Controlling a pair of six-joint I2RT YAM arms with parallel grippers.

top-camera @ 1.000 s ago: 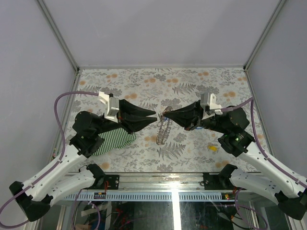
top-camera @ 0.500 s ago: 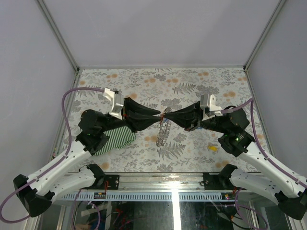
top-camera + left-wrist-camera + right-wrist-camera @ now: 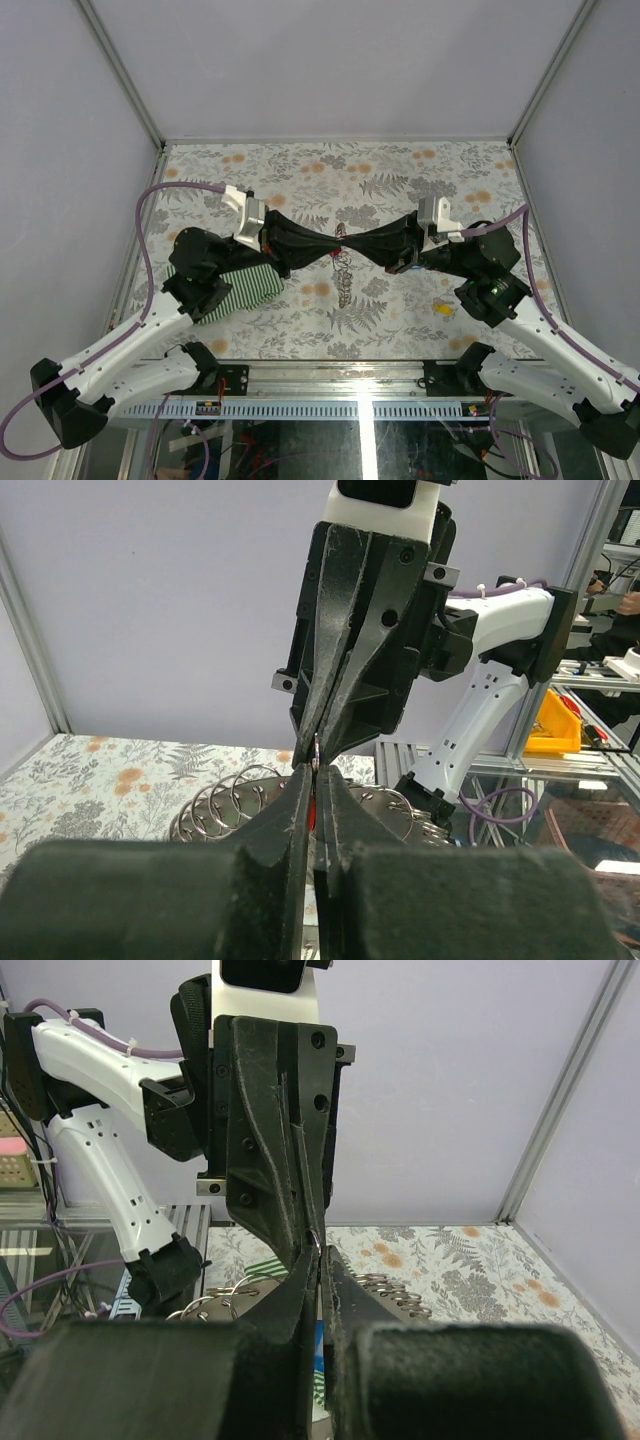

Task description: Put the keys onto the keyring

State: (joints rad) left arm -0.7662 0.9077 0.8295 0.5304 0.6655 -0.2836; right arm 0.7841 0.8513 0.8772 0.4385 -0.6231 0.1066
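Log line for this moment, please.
left gripper shut on keyring | right gripper shut on keyring | tips meet at keyring | yellow key lies apart, untouched

No readable text, no labels (anywhere)

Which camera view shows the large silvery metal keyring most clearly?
The left wrist view: there the large silvery metal keyring shows big, sharp loops, though the left gripper hides its middle. The top external view shows it small, blending into the floral tablecloth. The right wrist view shows only a few loops beside its fingers.
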